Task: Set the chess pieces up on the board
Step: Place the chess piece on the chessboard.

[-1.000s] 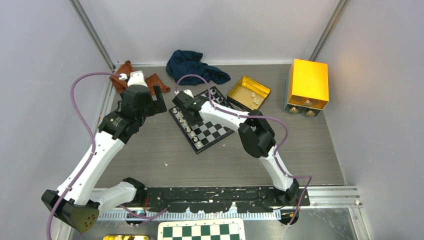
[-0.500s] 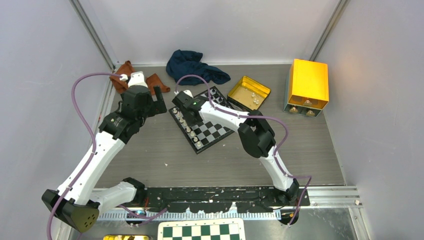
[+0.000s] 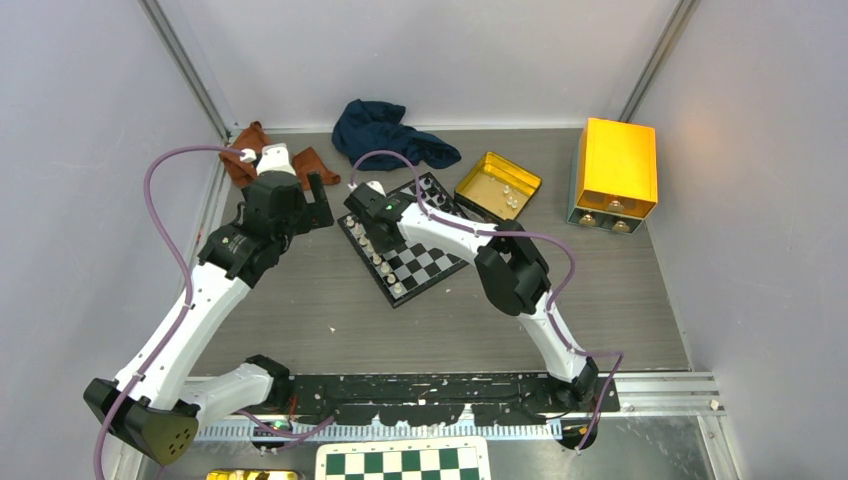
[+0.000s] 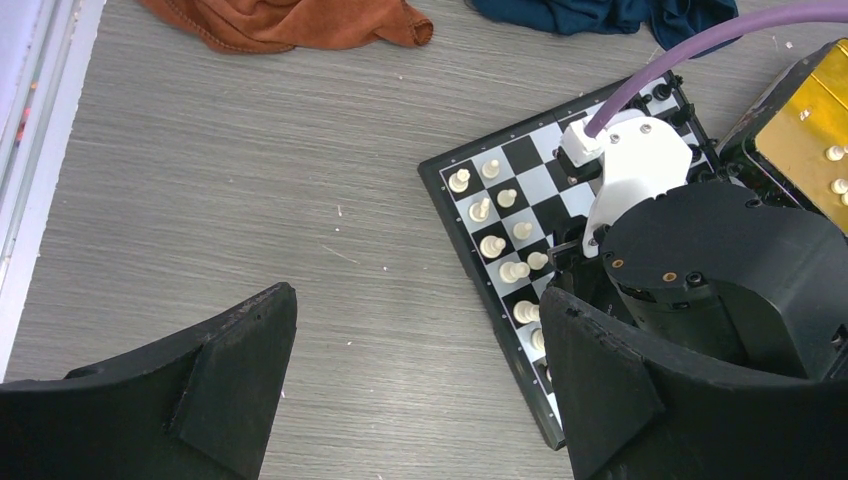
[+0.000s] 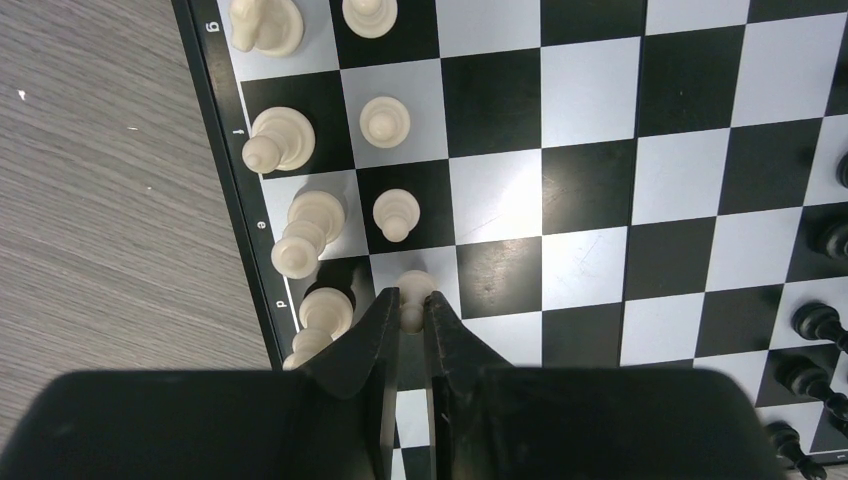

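The board (image 3: 430, 262) lies at an angle in the middle of the table. Cream-white pieces (image 3: 376, 255) stand in two rows along its left edge, and black pieces (image 3: 430, 190) stand at its far right side. My right gripper (image 5: 411, 300) is low over the board (image 5: 590, 150) and shut on a white pawn (image 5: 414, 287) standing in the second row beside other white pieces (image 5: 283, 140). My left gripper (image 4: 415, 300) is open and empty, hovering over bare table left of the board (image 4: 525, 152). It also shows in the top view (image 3: 320, 195).
A gold tin (image 3: 497, 186) holding a few white pieces sits behind the board on the right. A yellow box (image 3: 614, 170) is at far right. A blue cloth (image 3: 390, 132) and an orange cloth (image 3: 250, 150) lie at the back. A green-and-white checkered sheet (image 3: 403, 462) is at the near edge.
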Controlling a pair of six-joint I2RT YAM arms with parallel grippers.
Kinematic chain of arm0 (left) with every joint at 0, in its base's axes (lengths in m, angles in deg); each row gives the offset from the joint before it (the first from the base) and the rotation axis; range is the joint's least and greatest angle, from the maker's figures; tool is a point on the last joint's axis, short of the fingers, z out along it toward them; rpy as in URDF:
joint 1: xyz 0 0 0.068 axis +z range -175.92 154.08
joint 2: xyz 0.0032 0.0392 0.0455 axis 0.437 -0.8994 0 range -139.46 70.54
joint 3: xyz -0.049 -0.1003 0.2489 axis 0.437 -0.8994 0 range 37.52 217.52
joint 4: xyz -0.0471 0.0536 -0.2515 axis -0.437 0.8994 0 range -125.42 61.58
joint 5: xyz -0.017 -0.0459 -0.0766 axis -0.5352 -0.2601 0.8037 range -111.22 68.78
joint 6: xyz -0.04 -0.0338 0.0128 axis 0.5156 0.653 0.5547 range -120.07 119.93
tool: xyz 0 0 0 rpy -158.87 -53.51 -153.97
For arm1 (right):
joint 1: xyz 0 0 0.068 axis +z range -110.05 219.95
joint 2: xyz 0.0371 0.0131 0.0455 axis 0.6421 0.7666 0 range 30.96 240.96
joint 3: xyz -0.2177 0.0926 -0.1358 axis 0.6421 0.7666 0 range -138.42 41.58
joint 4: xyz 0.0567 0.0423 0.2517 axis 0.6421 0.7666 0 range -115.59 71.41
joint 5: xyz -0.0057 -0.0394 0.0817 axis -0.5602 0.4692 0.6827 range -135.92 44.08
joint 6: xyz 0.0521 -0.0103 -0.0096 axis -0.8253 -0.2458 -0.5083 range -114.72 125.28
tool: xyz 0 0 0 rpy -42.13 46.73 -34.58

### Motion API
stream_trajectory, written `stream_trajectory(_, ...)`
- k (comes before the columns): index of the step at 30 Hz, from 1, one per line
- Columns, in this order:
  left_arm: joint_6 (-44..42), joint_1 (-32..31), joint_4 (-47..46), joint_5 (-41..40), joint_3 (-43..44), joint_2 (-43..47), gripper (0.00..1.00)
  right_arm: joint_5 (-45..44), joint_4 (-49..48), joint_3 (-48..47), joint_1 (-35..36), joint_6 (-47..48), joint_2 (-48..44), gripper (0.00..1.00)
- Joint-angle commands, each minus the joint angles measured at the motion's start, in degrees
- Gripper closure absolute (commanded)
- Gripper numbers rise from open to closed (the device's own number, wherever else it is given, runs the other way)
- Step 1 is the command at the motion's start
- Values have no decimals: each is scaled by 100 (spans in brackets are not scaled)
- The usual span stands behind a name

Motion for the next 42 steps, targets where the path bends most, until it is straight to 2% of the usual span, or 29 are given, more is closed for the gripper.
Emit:
stream_trajectory(1, -45, -19, -215, -85, -9, 67, 9, 35, -86, -136, 48, -22, 31, 99)
stream_trajectory(15, -45, -19, -253, -73, -61, 57, 9, 44, -52, -170, 51, -32, 97, 99)
stream_trajectory(24, -44, -19, -278, -78, -84, 50, 9, 52, 8, -222, 46, -25, 137, 86)
stream_trajectory(42, -44, -19, -279, -58, -47, 22, 9, 35, 89, -272, 51, 40, 104, 72)
